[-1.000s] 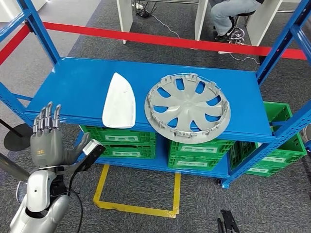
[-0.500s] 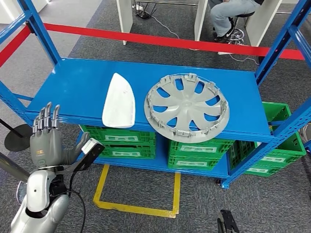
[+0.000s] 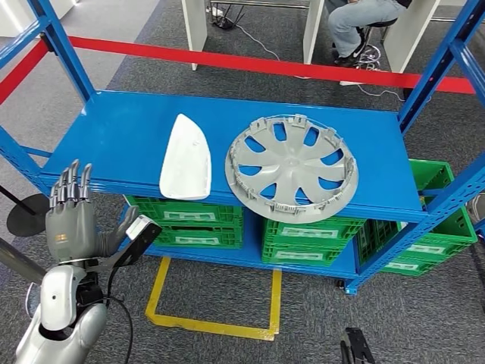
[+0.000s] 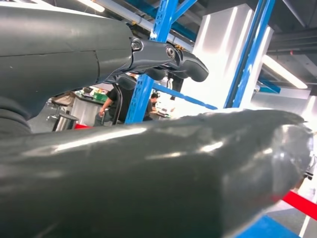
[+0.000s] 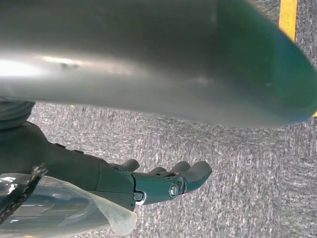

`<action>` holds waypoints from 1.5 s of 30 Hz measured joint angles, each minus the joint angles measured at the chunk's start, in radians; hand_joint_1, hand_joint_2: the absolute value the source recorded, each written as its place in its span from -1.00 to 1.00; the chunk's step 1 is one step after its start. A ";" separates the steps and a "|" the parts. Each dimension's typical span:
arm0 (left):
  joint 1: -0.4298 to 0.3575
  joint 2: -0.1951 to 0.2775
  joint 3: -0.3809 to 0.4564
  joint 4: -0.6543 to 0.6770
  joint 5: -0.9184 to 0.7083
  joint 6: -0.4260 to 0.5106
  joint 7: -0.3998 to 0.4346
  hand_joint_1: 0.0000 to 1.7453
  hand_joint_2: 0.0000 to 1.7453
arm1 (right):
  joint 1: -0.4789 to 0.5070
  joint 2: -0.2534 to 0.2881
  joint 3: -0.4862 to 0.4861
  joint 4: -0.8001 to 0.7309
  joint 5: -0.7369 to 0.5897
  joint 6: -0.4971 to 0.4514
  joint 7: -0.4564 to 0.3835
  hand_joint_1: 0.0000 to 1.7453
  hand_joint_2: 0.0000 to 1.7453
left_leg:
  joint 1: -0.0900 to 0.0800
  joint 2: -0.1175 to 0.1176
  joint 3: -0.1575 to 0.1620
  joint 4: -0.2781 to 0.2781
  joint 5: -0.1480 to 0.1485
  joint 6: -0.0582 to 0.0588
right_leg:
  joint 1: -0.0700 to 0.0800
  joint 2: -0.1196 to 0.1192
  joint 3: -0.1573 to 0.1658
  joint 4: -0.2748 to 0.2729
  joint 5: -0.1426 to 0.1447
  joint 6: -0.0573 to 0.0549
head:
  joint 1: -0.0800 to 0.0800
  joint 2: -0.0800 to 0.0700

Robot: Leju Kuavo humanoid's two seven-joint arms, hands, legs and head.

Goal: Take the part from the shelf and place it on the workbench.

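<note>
The left hand (image 3: 71, 227) is raised at about 8 o'clock in the head view, its fingers (image 3: 70, 184) standing upright, slightly apart, with the thumb stuck out toward 3 o'clock; it holds nothing and hangs in front of the shelf's front edge, apart from it. In the left wrist view the same hand's (image 4: 157, 163) thick thumb fills the foreground and darker fingers (image 4: 168, 57) extend straight out above it, with blue uprights behind.

The right hand (image 5: 123, 181) shows in the right wrist view over grey carpet (image 5: 232, 173), its fingers (image 5: 179, 181) stretched out nearly straight and close together, gripping nothing.

The blue shelf (image 3: 114, 129) carries two parts. The white curved cover (image 3: 186, 159), shaped like a rounded triangle, lies flat near the middle of the deck, at about 2 o'clock from the left hand and well apart from it. Just beside it, toward 3 o'clock, lies the grey wheel cover (image 3: 292, 168) with its spokes facing up, its rim reaching the shelf's front edge.

Green crates (image 3: 311, 236) sit on the lower level. A yellow floor marking (image 3: 214, 322) lies at 6 o'clock, a red barrier tape (image 3: 258, 64) runs behind the shelf, and a seated person's legs (image 3: 358, 23) show at about 1 o'clock.
</note>
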 joint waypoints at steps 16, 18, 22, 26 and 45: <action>0.005 -0.005 0.017 -0.003 -0.002 -0.010 0.006 -1.00 -1.00 | 0.002 0.000 0.000 0.000 -0.002 -0.001 -0.002 -1.00 -1.00 | 0.000 0.001 0.023 -0.032 0.007 0.036 | -0.004 0.001 -0.149 0.258 -0.090 0.017 | 0.004 0.000; 0.006 -0.007 0.017 -0.003 -0.002 -0.010 0.006 -1.00 -1.00 | 0.002 -0.001 0.000 0.000 -0.001 -0.002 -0.002 -1.00 -1.00 | 0.001 -0.001 0.026 -0.029 0.002 0.030 | -0.004 0.001 -0.108 0.151 -0.016 0.014 | 0.004 0.000; 0.005 -0.008 0.017 -0.003 -0.002 -0.017 0.007 -1.00 -1.00 | 0.000 -0.002 0.000 0.000 -0.001 -0.001 -0.004 -1.00 -1.00 | -0.004 -0.003 0.022 -0.016 -0.006 0.009 | 0.001 0.005 -0.038 0.012 0.027 0.002 | 0.004 0.000; 0.004 -0.008 0.018 -0.004 -0.002 -0.022 0.009 -1.00 -1.00 | 0.001 -0.002 0.000 0.000 -0.001 -0.001 -0.005 -1.00 -1.00 | 0.002 -0.001 0.004 0.031 -0.039 -0.012 | -0.003 0.004 -0.032 0.008 0.030 -0.020 | 0.001 0.000; 0.008 -0.013 0.017 -0.004 -0.003 -0.027 0.012 -1.00 -1.00 | 0.000 -0.002 -0.003 0.000 -0.001 -0.001 -0.005 -1.00 -1.00 | 0.007 0.003 0.006 -0.012 0.003 -0.011 | 0.001 0.000 -0.009 -0.004 0.015 -0.012 | 0.000 0.000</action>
